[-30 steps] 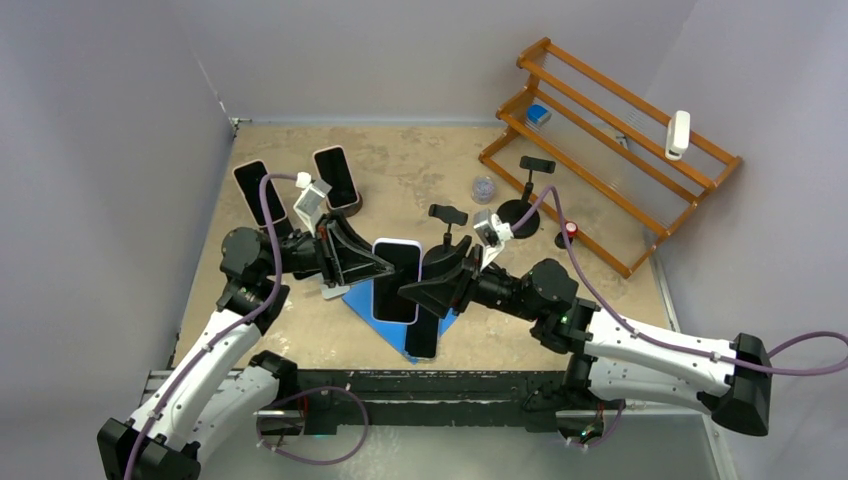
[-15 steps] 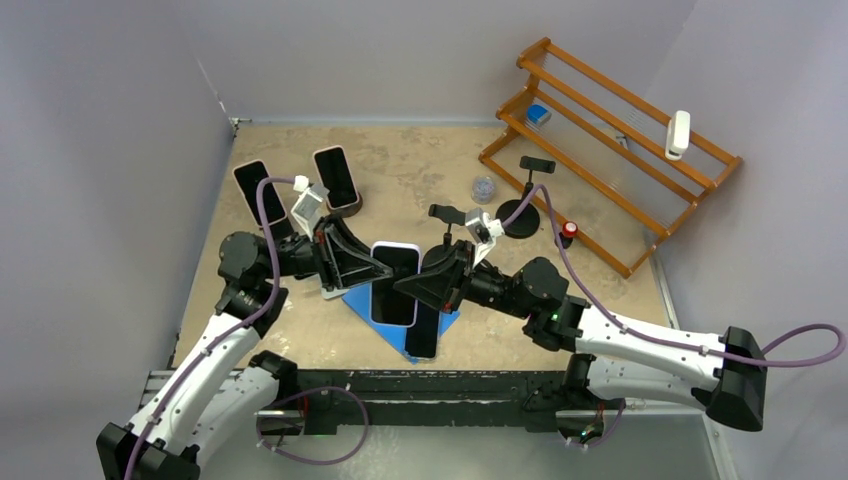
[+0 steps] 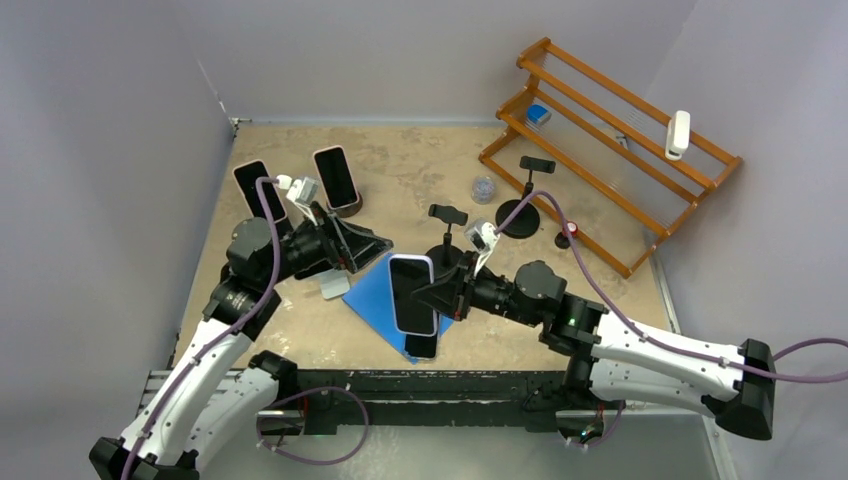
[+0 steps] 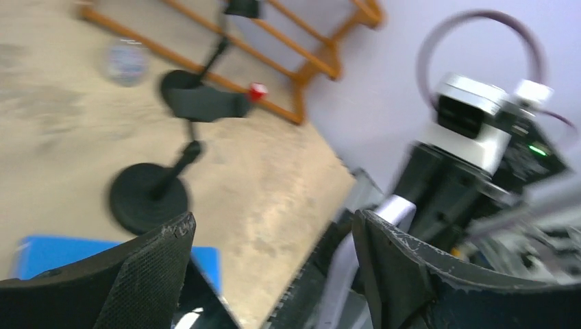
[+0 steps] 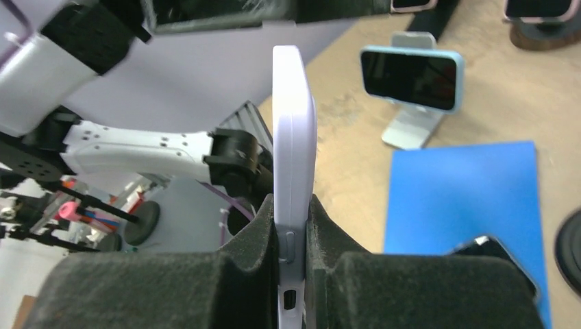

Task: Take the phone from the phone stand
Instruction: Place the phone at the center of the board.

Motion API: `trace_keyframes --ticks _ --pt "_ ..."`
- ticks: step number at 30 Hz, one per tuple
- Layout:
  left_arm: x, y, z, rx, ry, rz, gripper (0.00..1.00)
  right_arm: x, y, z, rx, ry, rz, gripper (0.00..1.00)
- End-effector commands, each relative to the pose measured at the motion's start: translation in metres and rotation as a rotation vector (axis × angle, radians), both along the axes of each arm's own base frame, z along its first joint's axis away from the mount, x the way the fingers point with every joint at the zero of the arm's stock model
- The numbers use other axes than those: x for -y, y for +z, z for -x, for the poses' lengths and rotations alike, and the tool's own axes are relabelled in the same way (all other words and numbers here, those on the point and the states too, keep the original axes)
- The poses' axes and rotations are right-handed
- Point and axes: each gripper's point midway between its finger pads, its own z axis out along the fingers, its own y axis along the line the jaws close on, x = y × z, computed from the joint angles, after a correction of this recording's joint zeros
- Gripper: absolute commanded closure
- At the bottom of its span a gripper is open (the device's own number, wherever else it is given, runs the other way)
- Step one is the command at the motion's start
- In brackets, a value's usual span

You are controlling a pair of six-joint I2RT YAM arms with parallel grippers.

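phone (image 5: 294, 137) bottom cut off, black stand (image 4: 147, 199) blurred

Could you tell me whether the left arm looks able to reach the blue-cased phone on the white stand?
Probably yes: the left gripper, jaws open, is well above the white stand; the right gripper holds the pale-cased phone clear of it, over the blue mat.

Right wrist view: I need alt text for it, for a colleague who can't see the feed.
The right pincer is shut on a pale phone, held upright and edge-on to the camera. Behind it lie a blue mat with a dark phone on its corner, and a blue-cased phone on a small stand.
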Motion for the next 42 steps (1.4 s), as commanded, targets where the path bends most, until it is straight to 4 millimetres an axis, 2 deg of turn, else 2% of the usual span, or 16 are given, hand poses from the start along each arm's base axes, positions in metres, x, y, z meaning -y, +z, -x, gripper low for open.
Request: trace_keyframes --ticks 1,3,7,12,16,21,32,42 --pt "-0.041 -0.031 -0.036 -0.016 0.316 -0.179 0.15 0.020 -0.016 -0.003 -0.067 -0.080 0.064 1.00" --pt "-0.052 -0.043 -0.042 -0.019 0.382 -0.220 0.15 0.030 -0.053 -0.003 -0.179 -0.126 0.140 1.00" --pt "-0.062 -0.059 -0.045 -0.012 0.432 -0.263 0.17 0.037 -0.098 0.003 -0.299 -0.148 0.221 1.00" --pt "-0.067 -0.066 -0.043 -0.021 0.449 -0.279 0.17 0.037 -0.126 0.008 -0.401 -0.136 0.210 1.00" --pt "-0.069 -0.069 -0.040 -0.026 0.448 -0.300 0.17 0.052 -0.152 -0.003 -0.517 -0.183 0.208 1.00" --pt "-0.072 -0.070 -0.039 -0.028 0.460 -0.301 0.18 0.080 -0.156 -0.026 -0.560 -0.274 0.114 1.00" --pt "-0.066 -0.080 -0.040 -0.068 0.427 -0.320 0.20 0.082 -0.181 -0.043 -0.632 -0.269 0.125 1.00" --pt "-0.063 -0.084 -0.040 -0.084 0.412 -0.323 0.20 0.090 -0.204 -0.046 -0.656 -0.251 0.175 1.00"
